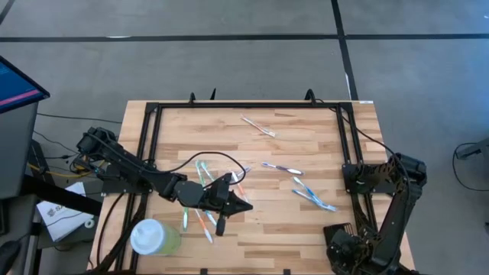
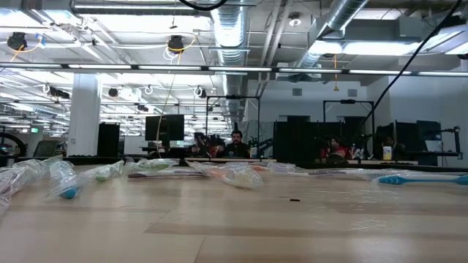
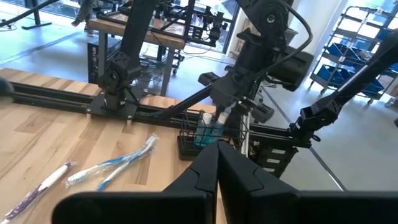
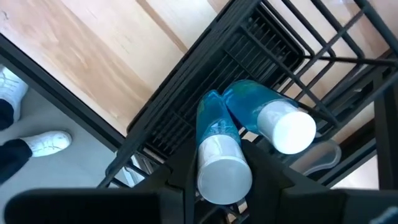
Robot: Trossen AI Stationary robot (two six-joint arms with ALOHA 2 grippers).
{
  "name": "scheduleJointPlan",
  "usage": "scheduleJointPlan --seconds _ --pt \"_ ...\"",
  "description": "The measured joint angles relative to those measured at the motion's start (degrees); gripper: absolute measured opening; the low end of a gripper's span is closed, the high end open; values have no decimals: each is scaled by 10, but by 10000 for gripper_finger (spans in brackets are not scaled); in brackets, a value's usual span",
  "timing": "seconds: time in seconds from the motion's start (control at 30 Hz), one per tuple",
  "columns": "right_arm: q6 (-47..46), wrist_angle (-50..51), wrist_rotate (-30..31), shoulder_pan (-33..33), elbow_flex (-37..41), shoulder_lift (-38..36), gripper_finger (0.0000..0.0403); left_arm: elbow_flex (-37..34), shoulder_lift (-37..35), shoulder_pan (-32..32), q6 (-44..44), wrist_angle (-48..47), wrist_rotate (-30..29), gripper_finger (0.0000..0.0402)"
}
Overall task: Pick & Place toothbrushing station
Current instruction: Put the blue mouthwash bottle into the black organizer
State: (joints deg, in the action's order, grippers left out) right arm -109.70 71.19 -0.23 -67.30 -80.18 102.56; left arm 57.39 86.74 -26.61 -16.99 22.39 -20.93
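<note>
The toothbrushing station [image 4: 205, 93], a small black holder with a slotted top, stands at the table's near right corner [image 1: 341, 229]. Two blue tubes with white caps [image 4: 224, 165] stick up from it. My right gripper [image 4: 221, 186] is right above it, pointing down, a finger on each side of one tube's cap. The left wrist view shows the station [image 3: 202, 134] under the right arm. My left gripper [image 1: 233, 205] is shut and empty, raised over wrapped toothbrushes [image 1: 202, 176] at the table's near middle. My right gripper comes at the station from above, pointing down, and its fingers [image 4: 267, 177] stand on either side of one blue tube's white cap [image 4: 225, 155]. I cannot tell whether they touch the cap.
Wrapped toothbrushes lie scattered: blue ones [image 1: 313, 197], a purple one [image 1: 283, 168], a white one [image 1: 258, 126]. A pale green cup with a white lid [image 1: 153, 237] stands at the near left. A black frame [image 1: 244, 105] rims the table. A person's shoes [image 4: 37, 143] show on the floor beyond.
</note>
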Motion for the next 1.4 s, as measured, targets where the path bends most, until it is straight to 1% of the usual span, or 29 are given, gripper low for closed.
scheduleJointPlan --seconds 0.17,0.3,0.5,0.67,0.87,1.13,1.4 --pt "-12 -10 -1 7 0 0 88 0 0 0 0 0 0 1" --pt "-27 -11 -15 17 0 0 88 0 0 0 0 0 0 1" --pt "-29 -11 -19 19 0 0 88 0 0 0 0 0 0 1" --pt "-44 -36 -28 19 30 -1 88 0 0 0 0 0 0 1" --pt "-68 -36 -31 14 32 -1 88 0 0 0 0 0 0 1" --pt "-67 -41 -30 13 32 -2 89 0 0 3 0 0 0 1" --pt "-58 -42 -29 15 32 -2 103 0 0 3 0 0 0 1"
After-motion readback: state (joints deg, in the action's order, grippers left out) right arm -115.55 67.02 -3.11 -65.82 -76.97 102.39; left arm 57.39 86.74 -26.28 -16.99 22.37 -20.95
